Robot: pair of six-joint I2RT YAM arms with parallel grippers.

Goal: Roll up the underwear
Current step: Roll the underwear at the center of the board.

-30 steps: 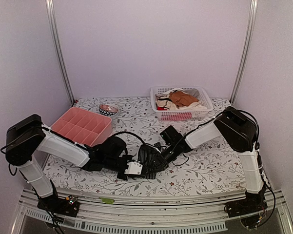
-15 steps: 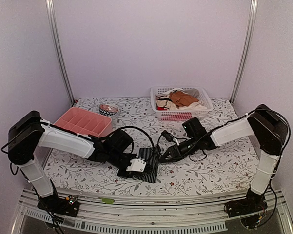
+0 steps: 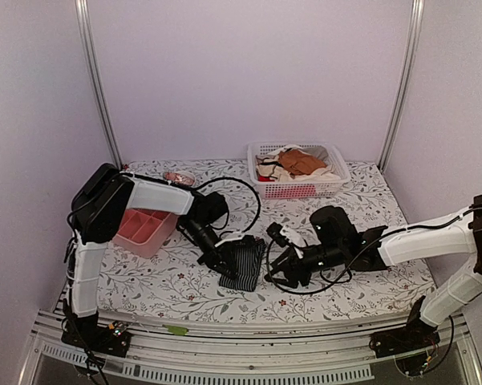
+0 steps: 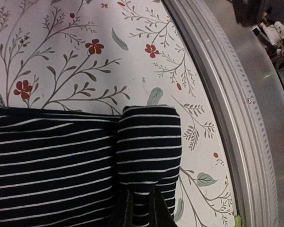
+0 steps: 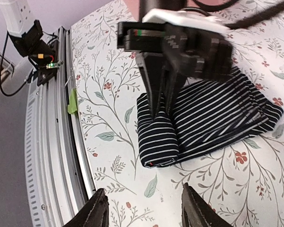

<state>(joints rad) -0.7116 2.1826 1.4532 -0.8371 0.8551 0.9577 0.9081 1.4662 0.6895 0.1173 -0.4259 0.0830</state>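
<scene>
- The underwear lies on the flowered table near its front edge, mostly flat, with the end nearest that edge rolled up.
- The left gripper has its fingers pressed together on that rolled end, pinching the fabric.
- The right gripper hovers just beside the underwear, fingers spread, holding nothing.
- A pink tray and a white basket stand farther back.
</scene>
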